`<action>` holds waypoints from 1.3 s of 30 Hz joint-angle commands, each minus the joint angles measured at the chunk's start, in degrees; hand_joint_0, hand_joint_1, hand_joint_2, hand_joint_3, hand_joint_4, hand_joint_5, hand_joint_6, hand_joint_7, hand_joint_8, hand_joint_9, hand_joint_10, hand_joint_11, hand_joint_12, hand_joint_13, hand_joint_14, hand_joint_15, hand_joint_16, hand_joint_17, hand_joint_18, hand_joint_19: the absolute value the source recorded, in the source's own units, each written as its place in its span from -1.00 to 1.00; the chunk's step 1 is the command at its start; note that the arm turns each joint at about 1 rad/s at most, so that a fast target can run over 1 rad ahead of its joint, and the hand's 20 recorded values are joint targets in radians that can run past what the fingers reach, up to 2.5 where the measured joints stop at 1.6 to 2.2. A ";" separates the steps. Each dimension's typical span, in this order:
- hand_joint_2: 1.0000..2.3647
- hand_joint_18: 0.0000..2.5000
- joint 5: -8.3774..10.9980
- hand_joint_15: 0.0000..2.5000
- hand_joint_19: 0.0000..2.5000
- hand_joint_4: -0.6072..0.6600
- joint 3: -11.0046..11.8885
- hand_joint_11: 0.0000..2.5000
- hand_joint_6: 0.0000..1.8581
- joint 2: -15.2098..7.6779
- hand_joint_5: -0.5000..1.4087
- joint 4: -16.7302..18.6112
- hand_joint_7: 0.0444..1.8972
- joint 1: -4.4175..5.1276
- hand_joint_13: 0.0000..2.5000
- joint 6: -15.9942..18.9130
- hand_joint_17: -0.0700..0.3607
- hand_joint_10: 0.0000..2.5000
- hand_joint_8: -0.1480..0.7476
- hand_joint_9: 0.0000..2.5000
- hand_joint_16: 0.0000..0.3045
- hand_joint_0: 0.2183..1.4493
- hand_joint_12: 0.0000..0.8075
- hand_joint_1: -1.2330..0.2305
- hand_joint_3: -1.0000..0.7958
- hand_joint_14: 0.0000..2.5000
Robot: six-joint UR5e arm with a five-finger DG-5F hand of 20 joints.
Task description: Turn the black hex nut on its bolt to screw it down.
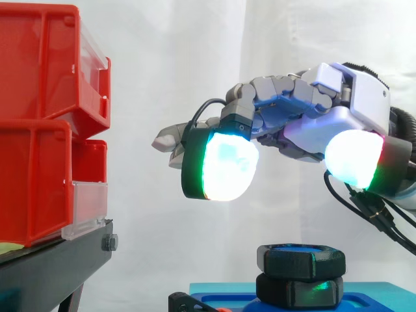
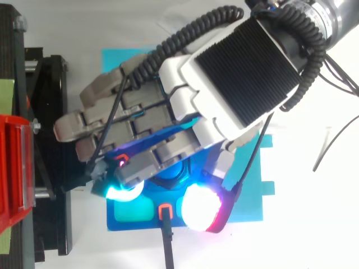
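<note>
Nut [image 1: 300,259] matt black plastic, slightly rough. Base [image 1: 377,292] smooth blue plastic. Bins [image 1: 39,71] glossy red plastic, clear fronts. Hand [image 1: 307,132] smooth white and grey plastic shell. Curtain [image 1: 195,52] white cloth.

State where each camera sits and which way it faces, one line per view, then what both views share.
Side view: beside the work at about its height, looking level across at the black hex nut and blue plastic base plate; the robot hand reaches in from the right, open above the nut.
Top view: above the work, looking down; the robot hand and arm reach in from the upper right, covering much of the base plate.
Shared: robot hand, base plate, stacked red plastic bins, black stand.
</note>
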 commanded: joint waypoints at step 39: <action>-1.00 -0.58 3.42 -0.94 -0.62 0.51 -1.40 -0.74 -0.46 -0.03 -0.58 -7.19 0.08 3.14 -0.65 -3.44 -0.08 -0.99 0.13 -0.48 -0.63 -0.54 -0.07 -0.03 -0.44 -1.00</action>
